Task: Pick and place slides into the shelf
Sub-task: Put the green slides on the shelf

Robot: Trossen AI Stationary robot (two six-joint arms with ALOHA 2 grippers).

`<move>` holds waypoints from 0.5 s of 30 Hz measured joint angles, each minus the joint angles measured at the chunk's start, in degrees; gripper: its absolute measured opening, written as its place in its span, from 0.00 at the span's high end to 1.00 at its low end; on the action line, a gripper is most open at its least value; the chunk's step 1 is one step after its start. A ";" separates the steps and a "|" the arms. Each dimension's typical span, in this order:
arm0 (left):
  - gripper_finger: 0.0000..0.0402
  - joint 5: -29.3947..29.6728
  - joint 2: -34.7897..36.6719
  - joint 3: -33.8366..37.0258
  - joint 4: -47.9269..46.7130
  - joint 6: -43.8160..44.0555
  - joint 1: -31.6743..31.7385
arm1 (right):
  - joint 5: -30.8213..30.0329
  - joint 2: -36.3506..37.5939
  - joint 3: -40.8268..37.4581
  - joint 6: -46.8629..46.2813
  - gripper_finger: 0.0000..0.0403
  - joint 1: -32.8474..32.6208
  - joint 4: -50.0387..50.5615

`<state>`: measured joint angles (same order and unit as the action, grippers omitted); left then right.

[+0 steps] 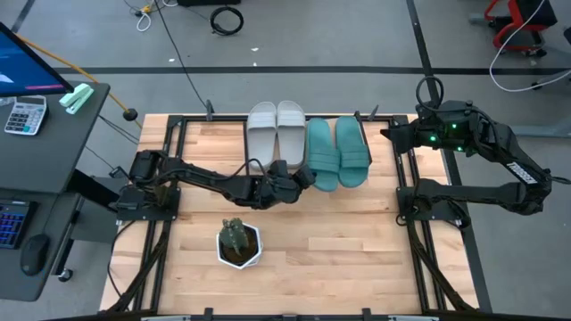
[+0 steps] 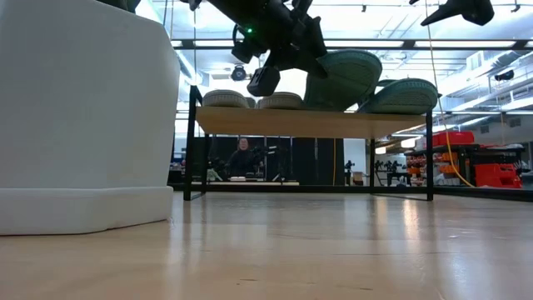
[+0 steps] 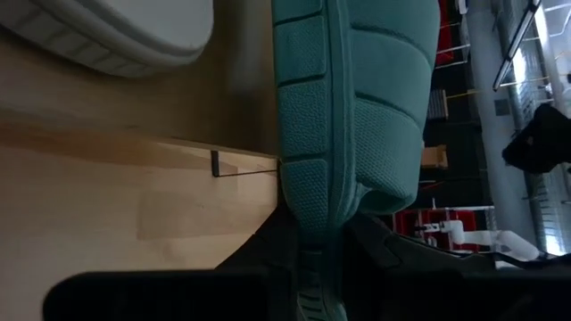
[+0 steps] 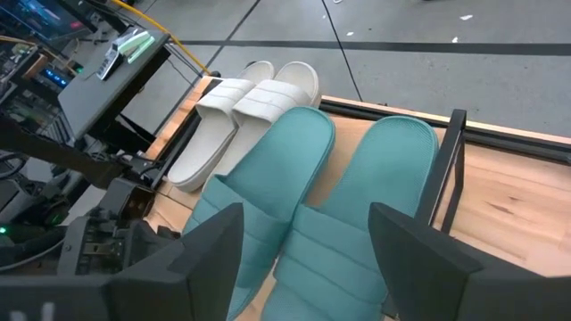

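Observation:
The shelf stands at the table's far side. Two light grey slides lie side by side on its left half. Two teal slides are on its right half. The right teal slide lies flat. My left gripper is shut on the near end of the left teal slide, and in the low view this slide sits higher than its mate and tilted. My right gripper hangs open, high at the table's far right, with nothing between its fingers. My left gripper pinches the teal slide's near end between its two fingers, one under the ribbed sole and one on the upper side. The fingers come nearly level from the table's near left and lie along the slide. The slide's near end is raised and its far part is over the shelf board.
A small plant in a white pot stands on the table's near half, left of centre, and fills the left of the low view. A desk with a calculator stands left of the table. A person sits in the room beyond.

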<state>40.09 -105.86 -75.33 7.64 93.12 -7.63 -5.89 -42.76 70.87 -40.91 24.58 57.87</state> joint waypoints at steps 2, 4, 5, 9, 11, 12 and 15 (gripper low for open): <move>0.87 -0.06 0.00 0.00 -0.07 -0.77 0.21 | 0.00 0.00 0.00 0.02 0.39 0.00 0.00; 0.87 -0.14 0.00 0.00 0.03 -0.80 0.48 | 0.00 0.00 0.00 0.02 0.39 0.02 0.00; 0.87 -0.21 0.00 0.00 0.07 -0.94 0.61 | 0.00 0.00 0.00 0.02 0.39 0.02 0.00; 0.87 -0.41 0.00 0.00 0.06 -1.70 0.98 | 0.00 0.00 0.00 0.00 0.39 0.02 0.02; 0.87 -0.71 0.00 0.00 0.07 -2.49 1.04 | 0.00 0.00 0.00 0.00 0.39 0.01 0.02; 0.87 -0.72 0.00 0.00 0.04 -2.71 1.08 | 0.00 0.00 0.00 0.00 0.39 0.02 0.02; 0.87 -0.70 0.00 0.00 -0.01 -3.09 1.10 | 0.00 0.00 0.00 0.00 0.39 0.02 0.02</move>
<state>39.39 -105.86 -75.33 7.63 90.04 -6.53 -5.89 -42.76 70.87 -40.91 24.60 57.89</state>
